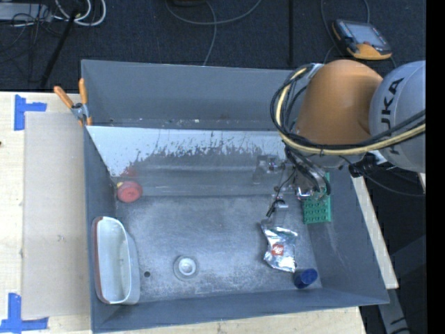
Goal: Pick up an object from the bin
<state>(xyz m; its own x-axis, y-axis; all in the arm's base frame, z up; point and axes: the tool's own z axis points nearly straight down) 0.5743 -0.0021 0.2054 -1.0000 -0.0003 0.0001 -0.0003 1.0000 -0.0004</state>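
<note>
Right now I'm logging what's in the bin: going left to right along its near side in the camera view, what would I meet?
white oblong dish → small grey round cap → crumpled silver packet → blue cap. I left out the pink round thing and the green board, since they overlap others sideways.

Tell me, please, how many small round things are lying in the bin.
3: a pink disc at the left, a grey cap near the view's bottom middle, and a blue cap at the bottom right. The arm may hide others.
</note>
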